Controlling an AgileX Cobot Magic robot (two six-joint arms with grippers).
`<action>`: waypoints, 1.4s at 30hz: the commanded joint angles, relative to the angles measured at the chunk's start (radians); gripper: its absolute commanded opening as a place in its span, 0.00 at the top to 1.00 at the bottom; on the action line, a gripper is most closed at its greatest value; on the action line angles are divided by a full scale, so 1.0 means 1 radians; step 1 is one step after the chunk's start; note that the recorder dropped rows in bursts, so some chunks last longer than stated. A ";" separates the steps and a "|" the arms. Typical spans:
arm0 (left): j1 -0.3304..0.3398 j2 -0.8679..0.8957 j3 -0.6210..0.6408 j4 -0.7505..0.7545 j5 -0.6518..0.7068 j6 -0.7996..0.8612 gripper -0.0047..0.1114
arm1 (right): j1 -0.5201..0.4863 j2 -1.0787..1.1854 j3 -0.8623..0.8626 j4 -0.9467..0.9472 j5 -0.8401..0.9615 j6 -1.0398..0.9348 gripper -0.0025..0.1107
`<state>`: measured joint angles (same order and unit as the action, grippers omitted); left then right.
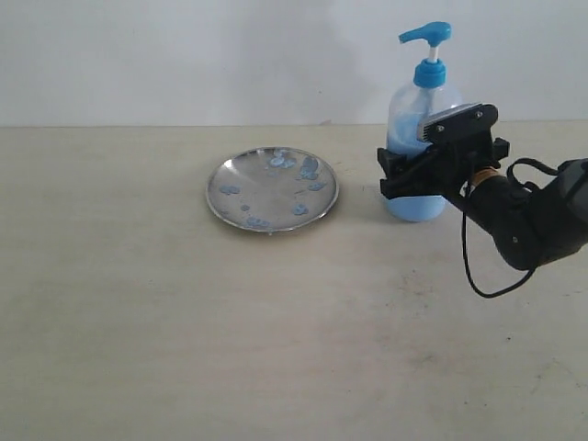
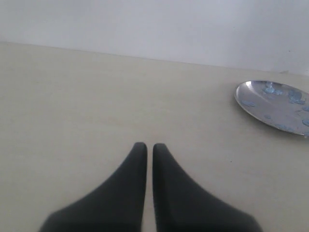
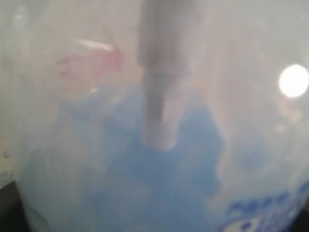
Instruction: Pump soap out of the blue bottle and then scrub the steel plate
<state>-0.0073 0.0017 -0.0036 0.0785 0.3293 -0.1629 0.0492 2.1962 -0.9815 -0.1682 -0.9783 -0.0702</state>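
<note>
Showing right gripper [image 1: 406,175] against blue bottle [image 1: 411,110], clamping unclear | bottle smooth, likely slippery: hold mid-body | left gripper [image 2: 146,150] closed, empty

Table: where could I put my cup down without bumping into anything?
Free: the wide front strip below the steel plate and everything left of it; also the gap between plate and blue bottle. Crowded: far right, where the right gripper clasps the bottle.

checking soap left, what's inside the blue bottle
Light blue soap fills the blue bottle partway, with the pump tube dipping in. The right pincer covers the middle, so the exact level is hidden.
</note>
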 commanded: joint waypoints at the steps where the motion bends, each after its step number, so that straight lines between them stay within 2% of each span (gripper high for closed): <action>1: -0.004 -0.002 0.004 -0.007 -0.015 -0.001 0.92 | 0.000 0.025 -0.068 -0.021 0.048 -0.017 0.98; 7: -0.004 -0.002 0.004 0.042 -0.015 -0.001 0.92 | 0.032 0.025 -0.105 -0.013 0.070 -0.151 0.98; 9: -0.004 -0.002 0.004 0.151 -0.015 0.006 0.92 | 0.049 0.027 -0.113 0.033 0.072 -0.181 0.98; 11: -0.004 -0.002 0.004 0.191 -0.015 0.006 0.92 | 0.052 0.027 -0.116 0.062 0.070 -0.172 0.98; 24: -0.004 -0.002 0.004 0.199 -0.015 0.008 0.92 | 0.052 0.027 -0.116 0.083 0.068 -0.148 0.98; 26: -0.004 -0.002 0.004 0.197 -0.047 0.008 0.92 | 0.052 0.027 -0.116 0.081 0.068 -0.146 0.98; 29: -0.004 -0.002 0.004 0.109 -0.094 0.008 0.92 | 0.052 0.027 -0.116 0.081 0.068 -0.145 0.98; 35: -0.004 -0.002 0.004 -0.121 -0.091 -0.004 0.92 | 0.052 0.027 -0.116 0.081 0.070 -0.146 0.98; 39: -0.004 -0.002 0.004 -0.407 -0.008 -0.004 0.92 | 0.052 0.027 -0.116 0.081 0.070 -0.146 0.98; 42: -0.004 -0.002 0.004 -0.464 0.022 -0.004 0.92 | 0.052 0.027 -0.116 0.081 0.070 -0.146 0.98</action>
<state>-0.0073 0.0017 -0.0036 -0.2981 0.3230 -0.1614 0.0994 2.2259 -1.0891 -0.0885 -0.8946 -0.2057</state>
